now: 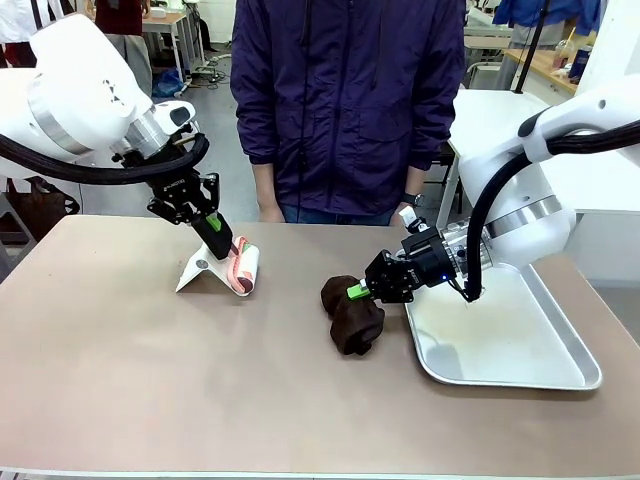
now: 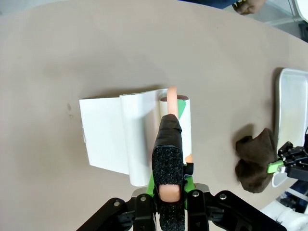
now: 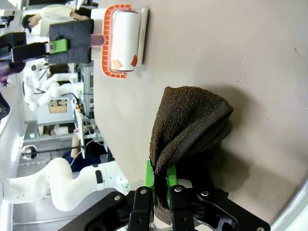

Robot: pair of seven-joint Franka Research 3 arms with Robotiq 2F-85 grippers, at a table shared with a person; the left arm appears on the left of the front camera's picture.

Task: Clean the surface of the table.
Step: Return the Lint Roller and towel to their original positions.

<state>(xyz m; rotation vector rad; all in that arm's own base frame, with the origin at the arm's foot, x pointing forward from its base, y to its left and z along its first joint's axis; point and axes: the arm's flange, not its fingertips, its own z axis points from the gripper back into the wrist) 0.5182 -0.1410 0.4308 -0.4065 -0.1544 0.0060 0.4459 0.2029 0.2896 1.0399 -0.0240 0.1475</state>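
Fingers, left: the left gripper (image 1: 214, 226) is clamped on the pinkish handle of a lint roller (image 1: 243, 268), whose white roll rests on the tabletop (image 1: 150, 370) with a peeled white sheet (image 2: 103, 139) bent up like a tent beside it.
Fingers, right: the right gripper (image 1: 357, 291) is pinched tight on a fold of a dark brown cloth (image 1: 352, 313), which is bunched on the tabletop just left of a metal tray (image 1: 520, 375).
Tabletop, place: it fills the foreground between the two arms and runs to a person's hands (image 1: 270, 212) at the far edge.
Tabletop, long axis: left to right across the front view, with the short way running from the robot toward the person.
Progress: both cleaning tools are in hand and touching the surface, yet no wiped path can be told apart from the rest; I judge the work early or midway.
Left to do: most of the bare top, near and left, probably awaits a pass.
Dirt: no crumbs or stains are clear enough to name.
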